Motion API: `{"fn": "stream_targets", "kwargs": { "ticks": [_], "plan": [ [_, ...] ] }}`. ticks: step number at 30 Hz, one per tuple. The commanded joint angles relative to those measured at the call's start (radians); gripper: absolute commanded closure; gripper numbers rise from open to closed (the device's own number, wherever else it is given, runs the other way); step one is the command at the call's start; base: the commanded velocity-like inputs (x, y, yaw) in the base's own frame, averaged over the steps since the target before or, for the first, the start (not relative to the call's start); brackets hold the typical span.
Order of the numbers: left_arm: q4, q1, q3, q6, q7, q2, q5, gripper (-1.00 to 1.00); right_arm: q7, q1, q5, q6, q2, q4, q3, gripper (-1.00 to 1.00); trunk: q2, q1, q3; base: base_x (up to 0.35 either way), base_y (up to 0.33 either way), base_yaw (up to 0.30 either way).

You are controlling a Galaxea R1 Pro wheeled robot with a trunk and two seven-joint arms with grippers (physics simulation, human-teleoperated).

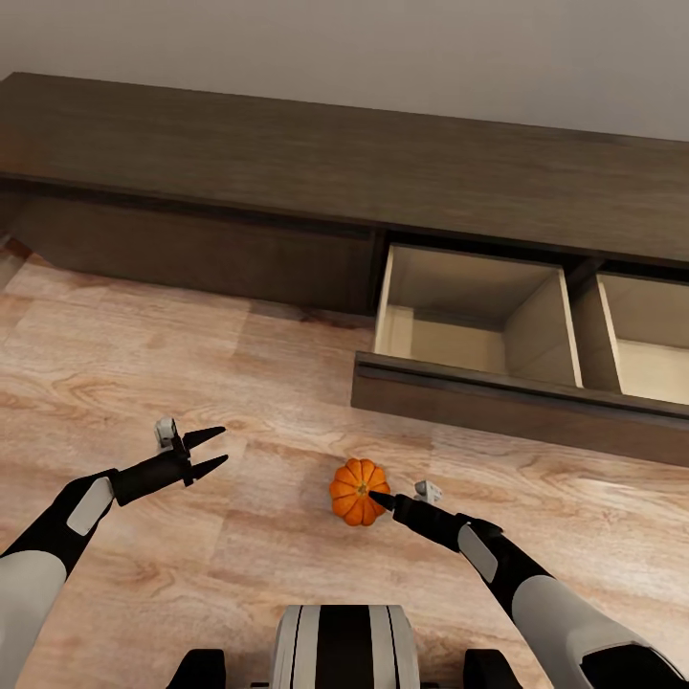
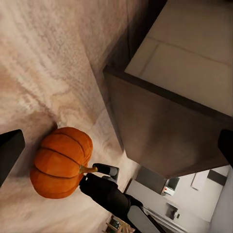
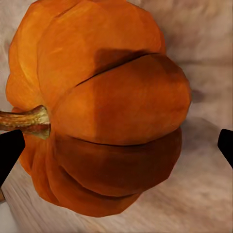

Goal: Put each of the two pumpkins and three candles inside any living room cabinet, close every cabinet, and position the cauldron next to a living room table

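The long dark brown cabinet (image 1: 287, 163) runs along the pale wall with a drawer (image 1: 478, 330) pulled out over the plank floor (image 1: 191, 344), its pale beige inside bare, and no writing or label can be read on any of it. One orange pumpkin (image 1: 358, 491) lies on the floor in front of that drawer, with the right tool (image 1: 378, 498) at it, fingers spread to either side of it in the right wrist view and not yet clamped. The left tool (image 1: 212, 450) hovers well apart to the pumpkin's left, its two fingers apart and holding nothing.
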Motion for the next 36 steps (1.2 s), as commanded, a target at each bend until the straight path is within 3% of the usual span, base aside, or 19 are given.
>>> {"fn": "stream_targets", "kwargs": {
  "ticks": [1,13,17,21,36],
  "plan": [
    [0.0,0.0,0.001,0.005,-0.002,0.0,0.0,-1.0,0.0,0.0,-0.01,0.008,-0.001,-0.001,0.004,-1.0,0.0,0.0,0.0,0.005,0.013,0.0],
    [0.0,0.0,0.001,0.005,-0.002,-0.002,0.0,-1.0,-0.002,0.0,-0.01,0.008,-0.002,0.0,0.004,-1.0,0.0,0.0,0.0,0.022,0.062,0.0],
    [0.002,0.003,0.003,0.005,-0.002,0.001,-0.001,-1.0,-0.024,0.0,0.012,0.008,0.001,-0.021,0.007,-1.0,0.0,0.0,0.0,0.0,0.0,0.0],
    [0.003,0.008,0.003,0.005,-0.002,0.0,0.0,-1.0,-0.009,0.0,-0.009,0.008,-0.001,-0.008,0.01,-1.0,0.0,0.0,0.0,0.0,0.0,0.0],
    [0.004,0.009,0.003,0.005,-0.002,0.001,0.0,-1.0,-0.031,0.0,-0.01,0.008,-0.001,-0.007,0.012,-1.0,0.0,0.0,0.001,0.0,0.0,0.003]
  ]
}}
